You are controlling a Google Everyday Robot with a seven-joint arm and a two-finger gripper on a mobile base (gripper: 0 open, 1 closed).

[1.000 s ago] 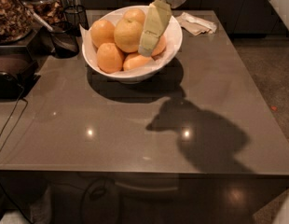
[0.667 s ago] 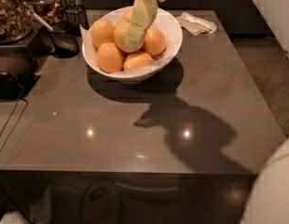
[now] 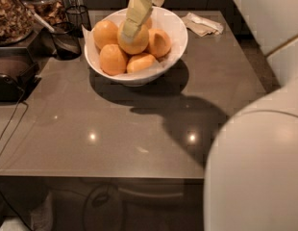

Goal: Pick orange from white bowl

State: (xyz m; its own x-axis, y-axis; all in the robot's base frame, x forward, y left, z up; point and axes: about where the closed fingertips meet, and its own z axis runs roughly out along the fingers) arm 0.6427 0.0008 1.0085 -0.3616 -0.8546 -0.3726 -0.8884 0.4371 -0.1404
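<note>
Nearest, lower right: rounded white robot arm [image 3: 257, 172], covering that corner of the table [image 3: 81, 114].

Mid table: broad dark shadow [image 3: 192, 121], with two small glints of light on the surface near it.

Left edge: black box [image 3: 12, 76], with a thin cable [image 3: 9, 124] running toward the front.

Farther back, centre: white bowl [image 3: 175, 28], upright on the table, heaped with fruit.

In the bowl, top of the heap: orange [image 3: 138, 44], largest and palest, resting on and between five smaller fruits [image 3: 113, 59] of deeper colour. Round, so no long axis to record; stem end not seen.

Directly over the orange: hand [image 3: 131, 28], pale yellow-green, slanting down from the upper right, tip overlapping the orange's upper left face and hiding part of it. Contact not certain. Width of opening: cannot tell.

Behind, right: crumpled napkin [image 3: 203, 24], flat on the table, well apart from the bowl.

Behind, left: dark wire basket [image 3: 67, 40] just beside the bowl, then a jar of brown pieces [image 3: 9, 13].
</note>
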